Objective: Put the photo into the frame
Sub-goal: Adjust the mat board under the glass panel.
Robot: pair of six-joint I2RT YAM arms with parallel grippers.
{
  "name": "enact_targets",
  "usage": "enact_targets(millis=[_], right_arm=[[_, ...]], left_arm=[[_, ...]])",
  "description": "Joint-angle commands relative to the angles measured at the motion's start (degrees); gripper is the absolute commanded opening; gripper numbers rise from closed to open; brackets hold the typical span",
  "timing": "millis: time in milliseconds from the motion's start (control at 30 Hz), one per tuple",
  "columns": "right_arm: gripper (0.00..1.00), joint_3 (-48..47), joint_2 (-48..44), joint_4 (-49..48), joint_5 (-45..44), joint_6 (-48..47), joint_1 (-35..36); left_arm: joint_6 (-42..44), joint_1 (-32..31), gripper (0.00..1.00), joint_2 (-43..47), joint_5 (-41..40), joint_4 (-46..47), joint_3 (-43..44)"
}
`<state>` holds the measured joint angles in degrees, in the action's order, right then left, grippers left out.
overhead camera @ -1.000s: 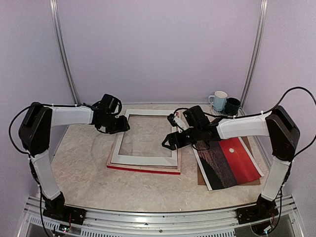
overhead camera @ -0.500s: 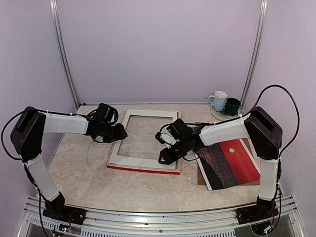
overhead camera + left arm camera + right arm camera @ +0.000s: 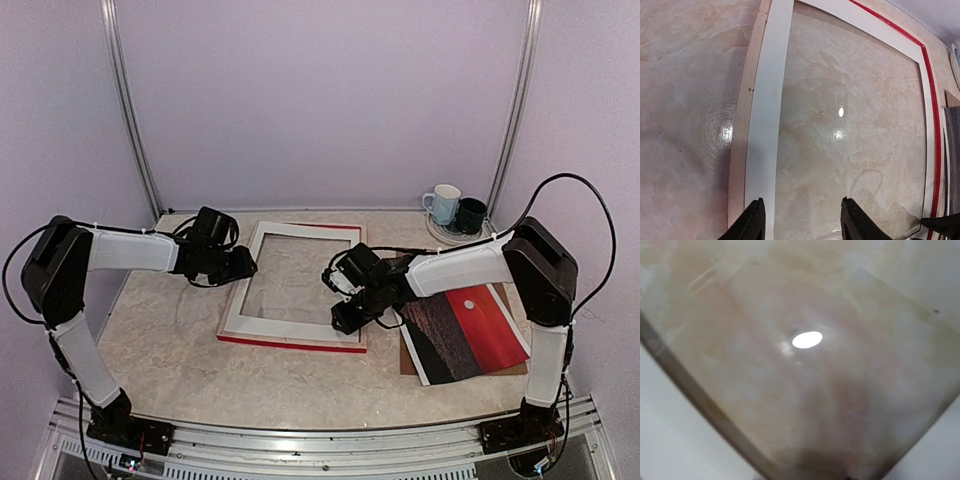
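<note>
well, nearest on the right of the desk, the photo lies face up on a brown board, just right of the frame. the frame lies flat mid-desk, pale side up, with a red edge along its near side. the right arm reaches left and low, its claw down at the frame's right rail; how wide it stands i cannot tell. farther back, the left arm stretches right, its claw partly open and empty over the frame's left rail. far right stand a light blue mug and a dark mug.
</note>
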<state>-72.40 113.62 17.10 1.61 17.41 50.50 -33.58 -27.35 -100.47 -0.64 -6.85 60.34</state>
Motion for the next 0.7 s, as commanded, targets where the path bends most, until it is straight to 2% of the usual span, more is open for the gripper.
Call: enact_targets(millis=[0,400,533,667], right_arm=[[0.38,-0.68,-0.71,4.82,-5.51,0.06,0.22],[0.38,-3.12,-1.18,7.18,-10.32,-0.23,0.21],[0.42,-3.16,-4.1,6.64,-9.97,-0.07,0.21],[0.5,-1.63,-8.31,5.78,-11.2,0.83,-0.31]], left_arm=[[-0.57,0.28,0.52,1.15,-1.41,1.24,-1.2],[-0.93,-1.76,0.51,6.28,-4.97,-0.33,-4.05],[-0.74,-3.91,0.5,7.66,-9.14,-3.2,-4.07],[-0.35,-4.41,0.45,5.97,-15.19,-6.61,-2.54]])
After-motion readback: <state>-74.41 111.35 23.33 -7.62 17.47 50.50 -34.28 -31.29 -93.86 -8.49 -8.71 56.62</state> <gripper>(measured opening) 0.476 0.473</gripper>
